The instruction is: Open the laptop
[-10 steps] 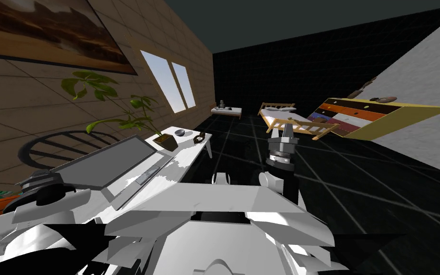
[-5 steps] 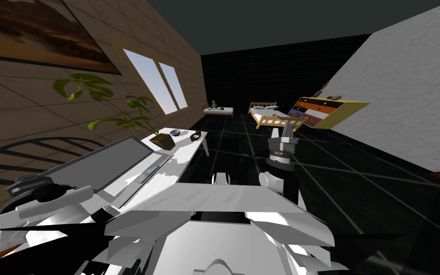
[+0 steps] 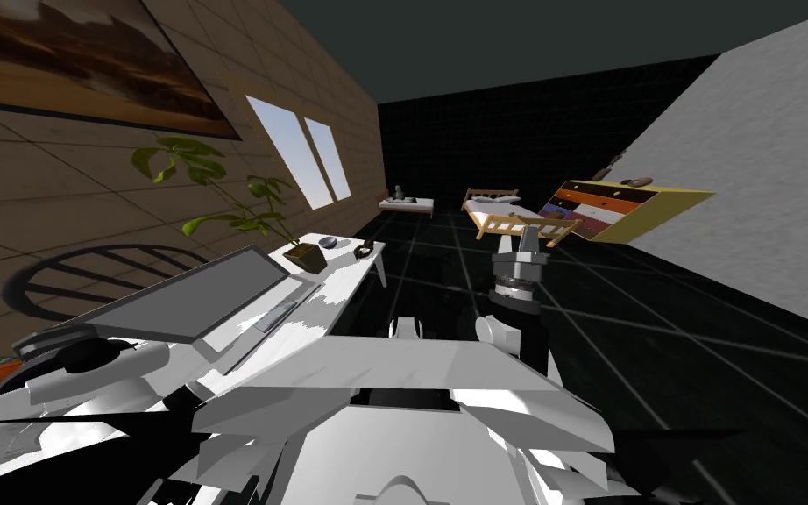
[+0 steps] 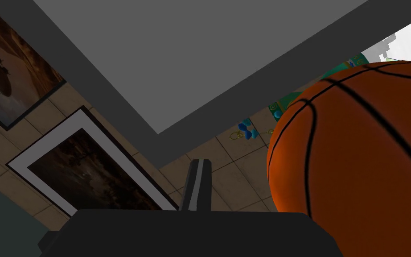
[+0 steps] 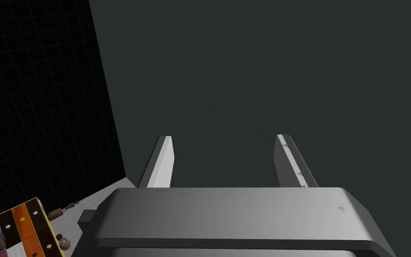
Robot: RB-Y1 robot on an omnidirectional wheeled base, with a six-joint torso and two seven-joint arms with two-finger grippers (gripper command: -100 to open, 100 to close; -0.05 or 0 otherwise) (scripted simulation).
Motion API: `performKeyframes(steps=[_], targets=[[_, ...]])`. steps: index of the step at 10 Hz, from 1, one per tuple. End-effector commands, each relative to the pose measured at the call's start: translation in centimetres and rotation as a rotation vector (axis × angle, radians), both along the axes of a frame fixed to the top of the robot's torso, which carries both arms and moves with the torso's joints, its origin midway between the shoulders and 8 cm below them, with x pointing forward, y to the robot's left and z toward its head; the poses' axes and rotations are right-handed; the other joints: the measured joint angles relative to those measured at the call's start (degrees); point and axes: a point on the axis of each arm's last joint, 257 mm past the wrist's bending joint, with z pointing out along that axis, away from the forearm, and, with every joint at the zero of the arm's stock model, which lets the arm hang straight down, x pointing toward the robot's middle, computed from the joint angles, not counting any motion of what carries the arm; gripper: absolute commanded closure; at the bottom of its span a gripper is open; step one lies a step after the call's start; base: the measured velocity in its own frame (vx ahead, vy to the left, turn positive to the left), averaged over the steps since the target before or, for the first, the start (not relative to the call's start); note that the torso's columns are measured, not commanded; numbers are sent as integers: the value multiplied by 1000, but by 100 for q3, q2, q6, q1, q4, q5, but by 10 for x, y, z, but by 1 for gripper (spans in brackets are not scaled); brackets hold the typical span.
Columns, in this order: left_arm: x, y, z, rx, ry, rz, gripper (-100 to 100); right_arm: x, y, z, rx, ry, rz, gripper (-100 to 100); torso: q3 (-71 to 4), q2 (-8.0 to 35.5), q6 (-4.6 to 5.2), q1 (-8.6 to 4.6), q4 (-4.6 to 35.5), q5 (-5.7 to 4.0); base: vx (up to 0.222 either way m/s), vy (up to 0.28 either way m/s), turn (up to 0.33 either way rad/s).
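Laptop (image 3: 192,302) sits on the white desk (image 3: 345,276) at my left, lid raised as before; only my view has swung. Left gripper (image 4: 199,165) is pinched narrow by the lid's corner, empty. Right gripper (image 5: 227,156) is wide, empty. Opening is judged nearly complete.

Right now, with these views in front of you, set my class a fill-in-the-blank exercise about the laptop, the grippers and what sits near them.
1. The laptop on the white desk is already ____, its lid raised off the keyboard.
2. The right gripper holds ____ between its spread fingers.
3. The orange ball with black lines near the left gripper is a ____.
4. The pot beyond the laptop holds a green ____.

Missing words: open; nothing; basketball; plant.
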Motion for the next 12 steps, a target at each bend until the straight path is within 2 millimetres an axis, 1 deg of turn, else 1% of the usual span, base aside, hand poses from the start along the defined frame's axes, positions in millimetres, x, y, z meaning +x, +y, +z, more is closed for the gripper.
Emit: performKeyframes(steps=[1,3,6,7,8,9,11,12], targets=[[12,-4,3,7,-3,-66,100,0,0,0,0,0,0,0,15,22,5,0,8,-1,187,-16,241],[22,-9,1,5,-4,-118,100,0,0,0,0,0,0,0,17,24,1,-2,9,-1,213,-40,295],[35,-19,-7,-14,-2,-196,100,0,0,0,0,0,0,0,24,36,3,0,12,-1,168,-53,270],[32,-17,-5,-9,0,-178,100,0,0,0,0,0,0,0,20,30,4,-5,10,-2,76,-37,50],[36,-14,4,-2,11,-187,-100,0,0,0,0,0,0,0,30,50,9,5,15,-1,-64,44,-188],[37,-13,9,2,18,-189,-100,0,0,0,0,0,1,0,49,79,9,26,23,5,-130,74,-227],[42,-9,20,11,36,-195,-100,0,0,0,0,0,0,0,37,54,-2,17,18,5,-128,85,-171],[41,-10,17,9,30,-193,-100,0,0,0,0,0,0,0,21,31,2,2,10,0,-66,36,-43]])
